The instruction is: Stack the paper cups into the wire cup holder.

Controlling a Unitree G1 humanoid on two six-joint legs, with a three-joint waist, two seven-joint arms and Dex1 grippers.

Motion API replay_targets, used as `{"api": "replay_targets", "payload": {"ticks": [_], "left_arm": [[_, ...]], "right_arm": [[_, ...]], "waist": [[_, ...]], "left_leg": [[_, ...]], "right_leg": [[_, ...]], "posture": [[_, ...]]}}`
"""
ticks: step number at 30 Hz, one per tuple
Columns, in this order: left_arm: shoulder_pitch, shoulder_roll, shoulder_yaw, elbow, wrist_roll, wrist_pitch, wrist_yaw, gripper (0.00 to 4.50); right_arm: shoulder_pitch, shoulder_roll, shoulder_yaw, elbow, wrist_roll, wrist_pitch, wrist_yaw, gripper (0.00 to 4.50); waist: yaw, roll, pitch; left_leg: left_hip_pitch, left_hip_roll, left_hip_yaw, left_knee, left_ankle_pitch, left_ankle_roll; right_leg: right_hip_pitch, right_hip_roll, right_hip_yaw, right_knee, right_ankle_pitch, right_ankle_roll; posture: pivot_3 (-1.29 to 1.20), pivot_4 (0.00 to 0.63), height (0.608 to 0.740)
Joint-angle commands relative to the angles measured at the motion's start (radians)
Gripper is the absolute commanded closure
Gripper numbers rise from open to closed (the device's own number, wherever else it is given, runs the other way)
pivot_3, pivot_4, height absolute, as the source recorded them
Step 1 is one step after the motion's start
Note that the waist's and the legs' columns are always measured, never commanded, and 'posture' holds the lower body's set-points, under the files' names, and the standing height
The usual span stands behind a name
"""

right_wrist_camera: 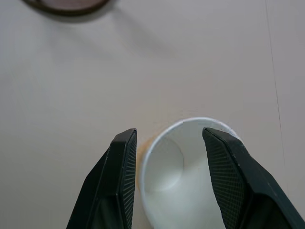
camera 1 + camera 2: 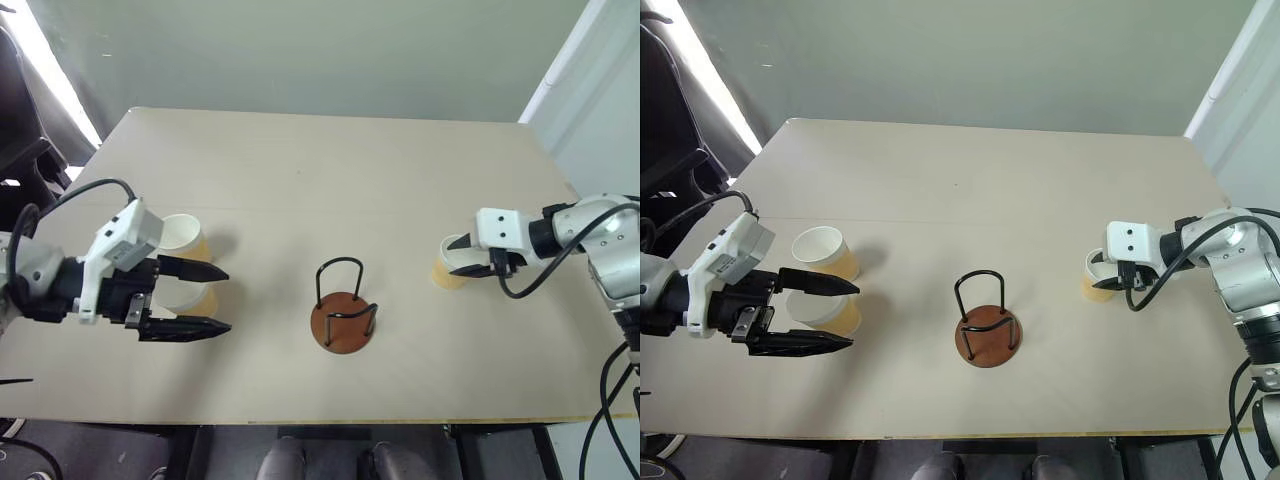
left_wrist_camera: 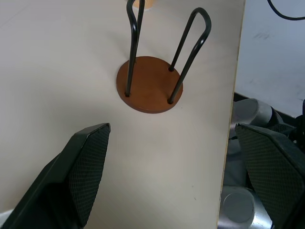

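Paper, wire and wood on my matt table (image 2: 400, 170)

My textured black fingers (image 1: 119, 181) flanked a smooth paper cup (image 1: 183, 176); wire cup holder (image 3: 152, 71) looked glossy.

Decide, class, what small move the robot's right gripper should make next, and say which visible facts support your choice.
Probably close the right gripper on the cup beside it. In the right wrist view one finger sits outside the cup's wall and the other over its mouth, with the rim between them. The wire holder stands empty, so a cup must be gripped first.
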Motion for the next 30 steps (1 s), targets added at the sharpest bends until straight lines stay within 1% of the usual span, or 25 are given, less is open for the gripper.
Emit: {"api": "replay_targets", "payload": {"ticks": [1, 4, 6, 8, 9, 12, 16, 21, 25, 27, 30], "left_arm": [[0.001, 0.014, 0.047, -0.026, -0.013, 0.004, 0.006, 0.00], [0.006, 0.013, 0.057, -0.029, -0.014, 0.009, 0.013, 0.00], [0.011, 0.012, 0.061, -0.029, -0.014, 0.010, 0.016, 0.00], [0.013, 0.012, 0.061, -0.029, -0.013, 0.009, 0.018, 0.00], [0.011, 0.011, 0.060, -0.028, -0.013, 0.009, 0.020, 0.00], [0.003, 0.011, 0.053, -0.022, -0.011, 0.005, 0.021, 0.00], [0.003, 0.014, 0.055, -0.018, -0.010, 0.003, 0.016, 0.00], [-0.004, 0.006, 0.072, -0.031, -0.059, 0.011, -0.016, 0.00], [-0.006, -0.002, 0.063, -0.025, -0.081, 0.010, -0.022, 0.00], [-0.001, -0.003, 0.042, -0.014, -0.058, -0.005, -0.013, 0.00], [0.000, -0.008, 0.037, -0.022, -0.058, -0.007, -0.006, 0.00]], "right_arm": [[-0.006, 0.006, 0.008, 0.020, -0.026, -0.030, -0.005, 2.37], [-0.013, 0.006, 0.008, 0.040, -0.033, -0.050, 0.003, 2.95], [-0.013, 0.005, 0.007, 0.041, -0.032, -0.056, 0.008, 3.57], [-0.013, 0.006, 0.008, 0.046, -0.037, -0.062, 0.007, 4.31], [-0.015, 0.007, 0.007, 0.049, -0.040, -0.065, 0.007, 4.45], [-0.023, 0.001, -0.003, 0.035, -0.025, -0.065, 0.029, 4.45], [-0.070, -0.018, -0.062, -0.051, 0.089, -0.010, 0.107, 4.45], [-0.225, 0.011, -0.167, -0.213, 0.375, 0.220, 0.170, 4.45], [-0.276, 0.085, -0.185, -0.379, 0.591, 0.428, 0.125, 4.45], [-0.252, 0.106, -0.159, -0.453, 0.622, 0.469, 0.109, 4.45], [-0.212, 0.129, -0.123, -0.499, 0.605, 0.480, 0.075, 4.45]], "waist": [[0.000, 0.000, 0.000], [0.000, 0.000, 0.000], [0.000, 0.000, 0.000], [0.000, 0.000, 0.000], [0.000, 0.000, 0.000], [0.000, 0.000, 0.000], [-0.001, 0.000, 0.000], [-0.005, 0.001, 0.001], [-0.005, 0.000, 0.000], [-0.005, 0.000, 0.000], [0.000, 0.000, 0.000]], "left_leg": [[0.000, 0.000, 0.000, 0.000, 0.000, 0.000], [0.000, 0.000, 0.000, 0.000, 0.000, 0.000], [0.000, 0.000, 0.000, 0.000, 0.000, 0.000], [0.000, 0.000, 0.000, 0.000, 0.000, 0.000], [0.000, 0.000, 0.000, 0.000, 0.000, 0.000], [0.000, 0.000, 0.000, 0.000, 0.000, 0.000], [0.000, 0.000, 0.000, 0.000, 0.000, 0.000], [0.000, 0.000, 0.001, 0.000, 0.000, 0.000], [0.000, 0.000, 0.001, 0.000, 0.000, -0.001], [0.000, 0.000, 0.001, 0.000, 0.000, -0.001], [0.000, 0.000, 0.000, 0.000, 0.000, -0.001]], "right_leg": [[0.000, 0.000, 0.000, 0.000, 0.000, 0.000], [0.000, 0.000, 0.000, 0.000, 0.000, 0.000], [0.000, 0.000, 0.000, 0.000, 0.000, 0.000], [0.000, 0.000, 0.000, 0.000, 0.000, 0.000], [0.000, 0.000, 0.000, 0.000, 0.000, 0.000], [0.000, 0.000, 0.000, 0.000, 0.000, 0.000], [0.000, 0.000, 0.000, 0.000, 0.000, 0.000], [-0.001, 0.001, 0.000, 0.000, 0.000, 0.000], [0.001, 0.003, 0.001, -0.002, 0.000, 0.000], [0.001, 0.003, 0.002, -0.002, 0.000, 0.000], [0.002, 0.003, 0.002, -0.002, -0.001, 0.001]], "posture": [[0.00, 0.150, 0.740], [0.00, 0.150, 0.740], [0.00, 0.150, 0.740], [0.00, 0.150, 0.740], [0.00, 0.150, 0.740], [0.00, 0.150, 0.740], [0.00, 0.150, 0.740], [0.00, 0.150, 0.740], [0.00, 0.150, 0.740], [0.00, 0.150, 0.740], [0.00, 0.150, 0.740]]}}
